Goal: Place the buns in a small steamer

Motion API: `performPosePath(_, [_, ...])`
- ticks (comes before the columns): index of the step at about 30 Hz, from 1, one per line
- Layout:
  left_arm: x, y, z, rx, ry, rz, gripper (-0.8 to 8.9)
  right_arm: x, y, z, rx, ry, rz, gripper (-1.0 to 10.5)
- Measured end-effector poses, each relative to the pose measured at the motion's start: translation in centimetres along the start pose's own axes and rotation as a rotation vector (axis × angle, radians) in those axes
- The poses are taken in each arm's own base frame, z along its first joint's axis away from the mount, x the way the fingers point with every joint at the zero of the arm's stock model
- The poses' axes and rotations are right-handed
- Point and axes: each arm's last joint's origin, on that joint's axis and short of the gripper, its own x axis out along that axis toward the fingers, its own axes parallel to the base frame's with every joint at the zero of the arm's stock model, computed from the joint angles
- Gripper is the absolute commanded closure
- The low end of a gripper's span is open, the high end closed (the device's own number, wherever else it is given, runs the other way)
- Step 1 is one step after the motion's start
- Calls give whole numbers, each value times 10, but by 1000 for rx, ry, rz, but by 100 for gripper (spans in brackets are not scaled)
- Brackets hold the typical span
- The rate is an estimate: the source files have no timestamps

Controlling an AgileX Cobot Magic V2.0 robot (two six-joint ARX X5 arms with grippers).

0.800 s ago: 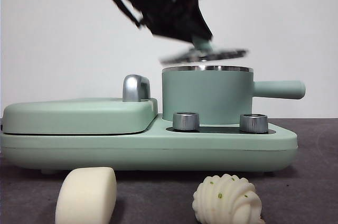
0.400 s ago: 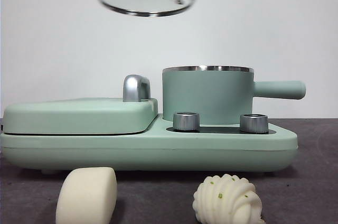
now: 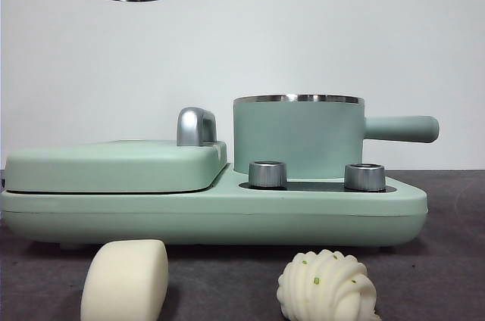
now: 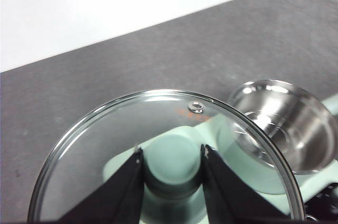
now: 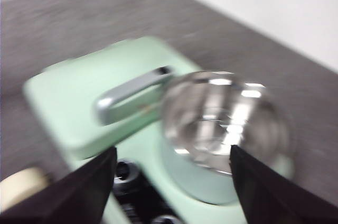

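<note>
The left gripper [image 4: 171, 168] pinched the lid [image 4: 163, 155] by its knob, high aside; the right gripper [image 5: 171, 182], spread, hung above the open steamer [image 3: 297, 135]. A reach with the right gripper seemed next, both buns [image 3: 125, 279] untouched.

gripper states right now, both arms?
Left gripper: shut on the glass lid, gripping its green knob, lifted clear of the small steamer.
Right gripper: open, holding nothing, above the steamer.

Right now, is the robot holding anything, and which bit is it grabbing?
Yes. The left gripper holds the glass lid by its green knob, jaws shut on either side. The right gripper is open and holds nothing.
</note>
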Motion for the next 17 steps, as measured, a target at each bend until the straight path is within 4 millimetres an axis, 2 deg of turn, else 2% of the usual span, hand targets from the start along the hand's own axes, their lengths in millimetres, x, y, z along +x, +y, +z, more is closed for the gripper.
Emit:
performPosePath(6, [6,5,-3,1,23,18,803,45,34,-7,-106,120,234,582])
performPosePath(10, [6,5,-3,2,22,14,803,76,58,-19,-145,224,359,561])
performPosePath(17, [6,5,-4,1,27,14,803,121,95,-43,-213,358,458,545])
